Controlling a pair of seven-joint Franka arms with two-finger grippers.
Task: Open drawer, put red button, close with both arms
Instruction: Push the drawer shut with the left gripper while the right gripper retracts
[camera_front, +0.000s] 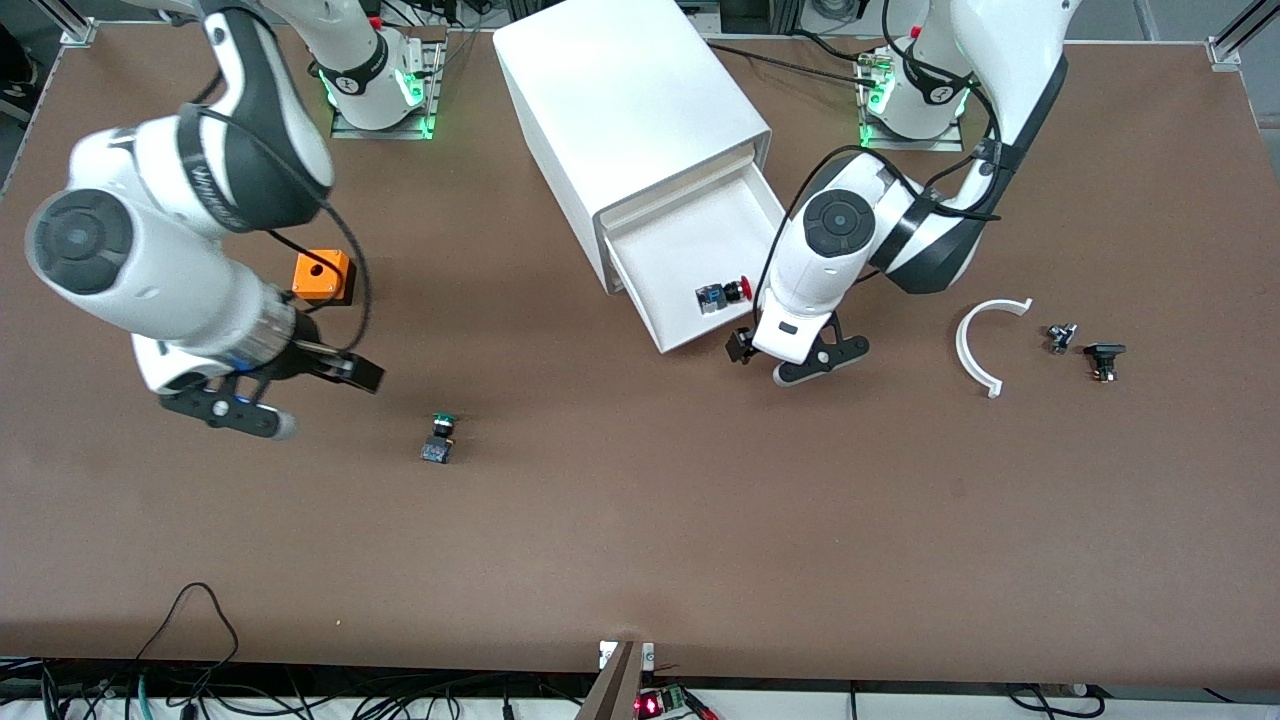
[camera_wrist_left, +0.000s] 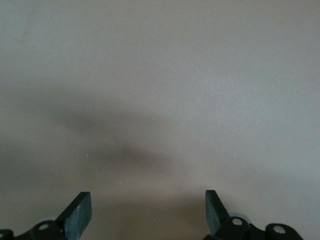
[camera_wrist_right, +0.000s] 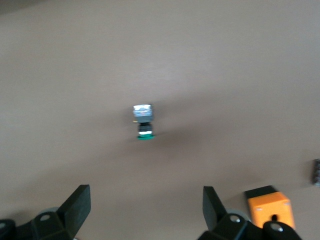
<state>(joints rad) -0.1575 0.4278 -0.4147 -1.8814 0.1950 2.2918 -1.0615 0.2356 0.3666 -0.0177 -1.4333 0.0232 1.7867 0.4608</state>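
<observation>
One drawer (camera_front: 700, 255) is seen pulled out of the white cabinet (camera_front: 625, 110), and the red button (camera_front: 724, 294) is found lying on its side inside it, near the front edge at the left arm's end; so the button's in, but the drawer hasn't been shut yet. The left gripper (camera_front: 795, 360) is held just off the drawer's front corner, low over bare table (camera_front: 640, 540), jaws spread wide with nothing gripped; only empty tabletop is shown between its fingers (camera_wrist_left: 77, 212) in the left wrist view. The right gripper (camera_front: 300, 395) is in motion over the table toward the right arm's end, also wide open and empty; the green-capped switch (camera_front: 438, 438) is seen near it, and the orange box (camera_front: 322, 277) sits farther from the front camera. A white curved piece (camera_front: 975, 345) and two small dark parts (camera_front: 1085, 345) are left toward the left arm's end.
</observation>
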